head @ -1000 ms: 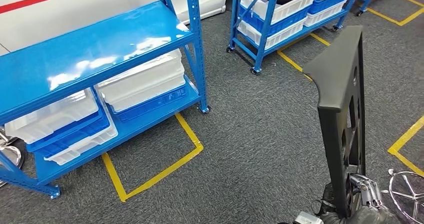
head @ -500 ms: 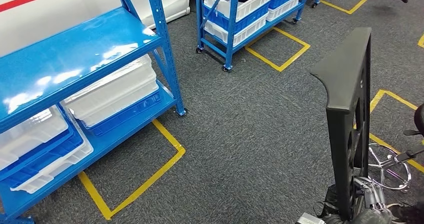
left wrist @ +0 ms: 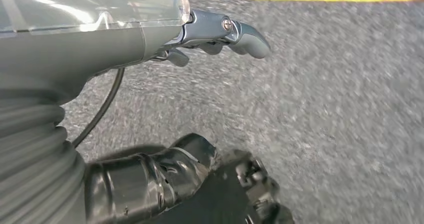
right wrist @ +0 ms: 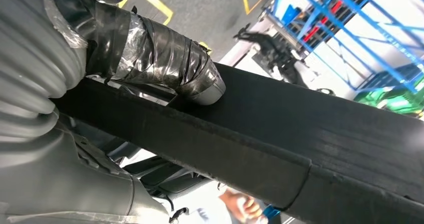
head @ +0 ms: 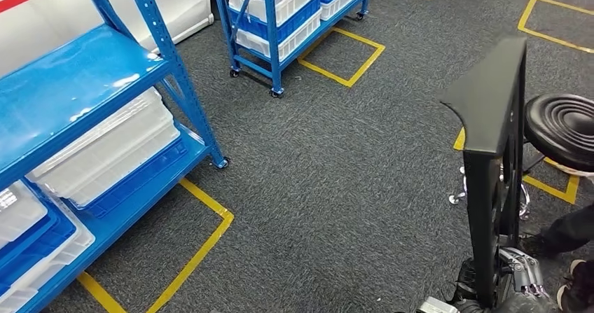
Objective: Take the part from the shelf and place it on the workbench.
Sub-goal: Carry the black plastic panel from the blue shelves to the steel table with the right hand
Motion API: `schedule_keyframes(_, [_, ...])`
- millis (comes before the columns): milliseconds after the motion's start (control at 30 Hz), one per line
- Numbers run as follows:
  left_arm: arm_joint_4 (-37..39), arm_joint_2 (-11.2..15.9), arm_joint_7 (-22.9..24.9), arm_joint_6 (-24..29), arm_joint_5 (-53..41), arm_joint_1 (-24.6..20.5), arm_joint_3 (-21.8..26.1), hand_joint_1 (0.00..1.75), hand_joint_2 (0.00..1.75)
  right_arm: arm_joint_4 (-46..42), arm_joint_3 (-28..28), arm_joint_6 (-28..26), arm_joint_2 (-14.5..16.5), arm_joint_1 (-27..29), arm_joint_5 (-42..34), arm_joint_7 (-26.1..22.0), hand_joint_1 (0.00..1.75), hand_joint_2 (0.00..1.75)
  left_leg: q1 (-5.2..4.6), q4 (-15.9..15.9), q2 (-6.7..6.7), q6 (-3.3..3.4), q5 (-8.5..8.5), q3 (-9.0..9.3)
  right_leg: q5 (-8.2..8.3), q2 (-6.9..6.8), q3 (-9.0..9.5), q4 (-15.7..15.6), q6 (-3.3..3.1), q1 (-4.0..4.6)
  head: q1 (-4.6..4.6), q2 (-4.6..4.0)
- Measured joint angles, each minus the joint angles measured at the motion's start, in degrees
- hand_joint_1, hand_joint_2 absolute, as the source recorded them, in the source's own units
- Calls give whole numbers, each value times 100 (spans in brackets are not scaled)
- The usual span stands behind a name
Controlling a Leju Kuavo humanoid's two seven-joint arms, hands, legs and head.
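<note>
The part (head: 490, 138) is a long black panel with cut-outs, standing upright at the right of the head view. My right hand (head: 520, 279) grips it at its lower end. In the right wrist view the tape-wrapped thumb (right wrist: 165, 58) lies over the part's (right wrist: 320, 134) black edge. My left hand (left wrist: 150, 38) hangs over grey carpet and holds nothing; its fingers (left wrist: 242, 33) are stretched out, apart from the taped thumb (left wrist: 160, 176).
A blue shelf (head: 84, 82) with white bins (head: 105, 152) stands at the left, and a wheeled blue rack (head: 270, 33) further back. A black stool (head: 564, 127) stands close behind the part. A person's dark leg and shoe (head: 571, 236) are at the lower right. Yellow tape (head: 203, 236) marks the carpet.
The camera has swung to the right: the shelves slid left in the picture and the black stool came into view. The part stays upright in my right hand.
</note>
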Motion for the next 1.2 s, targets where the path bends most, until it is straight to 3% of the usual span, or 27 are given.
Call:
schedule_keyframes(67, [0, -2, 3, 2, -15, 5, 0, 0, 175, -16, -13, -1, 21, 6, -35, -27, 175, 175, 34, 578, -327, -38, -344, -254, 17, 118, 3, -18, -53, -16, 0, 0])
schedule_keyframes(133, [0, -3, 6, 2, -19, 26, 0, 0, 175, -25, -25, -1, 39, 8, -53, -34, 175, 175, 42, 1352, -461, -46, -641, -632, 21, 259, -3, -15, -76, -7, -1, 0])
schedule_keyframes(167, [0, -3, 7, 2, -19, 36, 0, 0, 175, -26, -31, -1, 42, 13, -61, -35, 175, 175, 42, 1549, -475, -39, -643, -746, 22, 341, 0, -11, -77, -1, -1, 0])
schedule_keyframes(200, [0, -2, 7, 2, -19, 42, 0, 0, 175, -26, -37, -1, 42, 18, -68, -35, 175, 175, 42, 1521, -487, -24, -527, -761, 22, 424, 6, -6, -77, 3, -1, 0])
schedule_keyframes(233, [0, -2, 8, 2, -19, 45, 0, 0, 175, -26, -40, -1, 43, 23, -75, -35, 175, 175, 42, 1270, -521, -2, -315, -673, 21, 508, 15, -1, -77, 3, -1, 0])
schedule_keyframes(300, [0, -1, 7, 2, -19, 47, 0, 0, 175, -27, -44, -1, 53, 24, -84, -35, 175, 175, 46, 488, -766, 49, 109, -375, 21, 659, 19, 14, -65, 2, 0, 0])
schedule_keyframes(367, [0, -1, 4, 3, -19, 38, 0, 0, 175, -28, -48, -1, 66, 26, -86, -36, 175, 175, 45, 26, -982, 74, 244, -193, 40, 789, -20, 23, -14, -12, 1, 0])
schedule_keyframes(433, [0, -1, 5, 4, -19, 23, 0, 0, 175, -30, -63, -1, 73, 42, -87, -37, 175, 175, 39, -57, -933, 100, 242, -160, 86, 917, -64, -2, 72, -31, 1, 0])
schedule_keyframes(467, [0, -2, 7, 4, -19, 18, 0, 0, 175, -33, -79, -1, 74, 55, -87, -38, 175, 175, 44, -89, -861, 131, 269, -150, 86, 909, -78, 4, 104, -32, 1, 0])
schedule_keyframes(533, [0, -8, 5, 4, -19, 18, 0, 0, 175, -43, -111, -1, 75, 64, -89, -39, 175, 175, 63, -170, -703, 205, 326, -134, -97, 653, -197, 255, 147, -3, 17, 0])
schedule_keyframes(600, [0, -13, 4, 4, -19, 32, 1, 0, 175, -48, -125, -1, 75, 57, -92, -39, 175, 175, 48, -193, -537, 249, 338, -137, -471, 332, -479, 894, 175, 3, 31, 0])
schedule_keyframes(667, [0, -13, 6, 4, -19, 47, 2, 0, 175, -45, -130, -1, 75, 61, -97, -39, 175, 175, 32, -188, -364, 262, 328, -144, -667, 238, -710, 1433, 213, -20, 30, 0])
schedule_keyframes(700, [0, -13, 6, 4, -19, 48, 2, 0, 175, -43, -134, -1, 75, 65, -99, -39, 175, 175, 30, -184, -283, 261, 321, -143, -613, 210, -695, 1440, 230, -34, 30, 0])
schedule_keyframes(767, [0, -14, 5, 4, -19, 38, 2, 0, 175, -41, -142, -1, 75, 67, -102, -39, 175, 175, 30, -166, -146, 240, 293, -128, -271, 93, -355, 860, 247, -55, 31, 0])
schedule_keyframes(833, [0, -15, 5, 4, -19, 31, 2, 0, 175, -42, -145, -1, 75, 63, -101, -39, 175, 175, 9, -129, -43, 189, 251, -113, -54, -139, 24, 164, 216, -24, 31, 0])
schedule_keyframes(900, [0, -16, 5, 4, -19, 25, 2, 0, 175, -43, -151, -1, 75, 60, -102, -39, 175, 175, -17, -108, 49, 138, 224, -102, -51, -218, 115, -59, 157, 26, 27, 0])
schedule_keyframes(967, [0, -15, 5, 4, -19, 14, 2, 0, 175, -45, -157, -1, 77, 68, -102, -39, 175, 175, -16, -100, 130, 90, 196, -87, -26, -94, 96, -80, 97, 20, 26, 0])
schedule_keyframes(1033, [0, -15, 2, 4, -19, 7, 2, 0, 175, -51, -163, -1, 79, 71, -104, -39, 175, 175, 9, 106, -37, 30, 27, -155, 9, 21, 99, -119, 38, -13, 26, 0])
schedule_keyframes(1100, [0, -15, -2, 5, -19, 11, 2, 0, 175, -56, -168, -1, 84, 63, -108, -41, 175, 175, 40, 719, -329, -12, -323, -425, 32, 131, 91, -133, -4, -29, 24, 0])
schedule_keyframes(1133, [0, -16, -3, 6, -20, 18, 2, 0, 175, -56, -169, -1, 85, 60, -109, -41, 175, 175, 49, 1102, -410, -24, -490, -605, 37, 194, 82, -131, -16, -29, 22, 0])
schedule_keyframes(1200, [0, -14, -3, 7, -21, 36, 2, 0, 175, -56, -169, -1, 87, 61, -106, -41, 175, 175, 65, 1495, -463, -40, -544, -795, 40, 337, 80, -121, -21, -31, 22, 0])
